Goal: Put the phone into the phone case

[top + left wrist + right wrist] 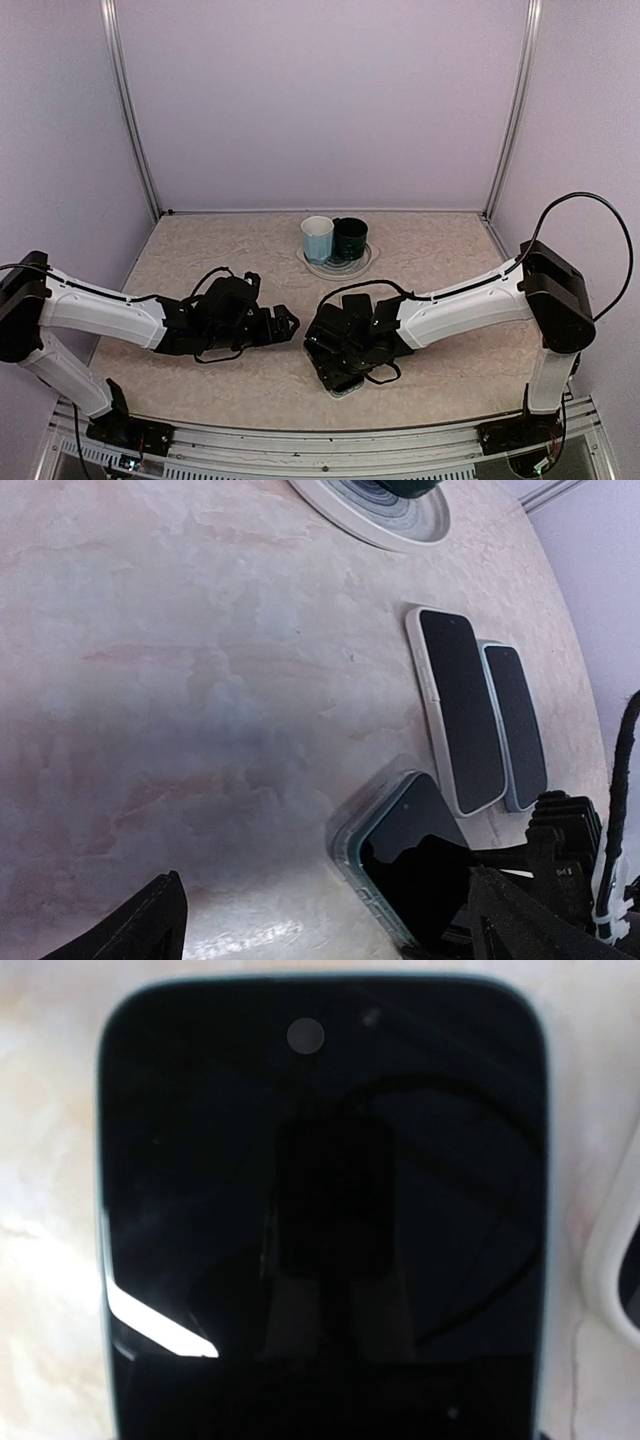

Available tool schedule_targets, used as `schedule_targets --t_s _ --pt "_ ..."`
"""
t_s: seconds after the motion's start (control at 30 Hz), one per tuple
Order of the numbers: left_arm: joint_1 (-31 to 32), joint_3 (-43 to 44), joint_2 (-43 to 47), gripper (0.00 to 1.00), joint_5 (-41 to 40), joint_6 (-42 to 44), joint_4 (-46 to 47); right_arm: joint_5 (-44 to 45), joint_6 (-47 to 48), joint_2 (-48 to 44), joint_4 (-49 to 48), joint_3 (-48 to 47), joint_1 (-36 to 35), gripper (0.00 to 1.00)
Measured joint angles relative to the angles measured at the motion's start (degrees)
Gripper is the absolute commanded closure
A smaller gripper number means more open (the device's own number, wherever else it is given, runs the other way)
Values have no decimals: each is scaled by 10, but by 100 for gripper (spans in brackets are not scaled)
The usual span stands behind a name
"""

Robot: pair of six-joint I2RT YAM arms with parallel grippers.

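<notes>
The phone (320, 1220) lies face up on the table (200, 700), close in front of my two bases and a little right of centre. A thin teal-tinted rim, the case (346, 850), runs round its far end and both long sides. From my right wrist that rim looks even and tight round the top corners, so I judge the far end to be seated. The near end only just sticks out from under my right gripper (338, 360), so I cannot say whether it has snapped in.

My right gripper sits right on top of the phone. Its jaws are fairly wide open, though neither wrist view shows the fingers clearly. My left gripper (285, 322) hangs just left of the phone, jaws spread wide and holding nothing.

As I judge it, the task is mostly done. What is left is pressing down the near end and its corners, then lifting clear.

Just beyond the phone, a white phone (455, 710) and a grey phone (515, 725) lie side by side. Further back stands a plate (405, 525) carrying a pale cup (318, 238) and a dark cup (350, 238).
</notes>
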State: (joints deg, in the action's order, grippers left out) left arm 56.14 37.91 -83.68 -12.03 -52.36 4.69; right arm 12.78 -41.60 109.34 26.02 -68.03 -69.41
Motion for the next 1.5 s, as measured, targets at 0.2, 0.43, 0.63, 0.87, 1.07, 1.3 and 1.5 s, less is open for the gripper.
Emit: schedule_targets --t_s 0.2,0.43,0.63,0.87,1.07,1.3,1.5 --pt "-2 0 -91 3 63 -41 92 1 2 -19 -38 30 3 57" --pt "1 -2 -127 5 97 -78 165 2 4 -31 -66 46 9 58" --pt "7 -5 -152 15 120 -108 224 8 11 -33 -79 46 10 57" --pt "9 -24 -182 30 128 -140 304 14 18 -56 -98 64 10 57" --pt "11 -22 -211 47 134 -145 350 4 24 -56 -118 64 12 57" --pt "11 -23 -236 79 148 -134 393 -13 29 -37 -145 70 20 57" --pt "-1 -30 -249 100 176 -155 463 -28 16 -46 -145 70 26 47"
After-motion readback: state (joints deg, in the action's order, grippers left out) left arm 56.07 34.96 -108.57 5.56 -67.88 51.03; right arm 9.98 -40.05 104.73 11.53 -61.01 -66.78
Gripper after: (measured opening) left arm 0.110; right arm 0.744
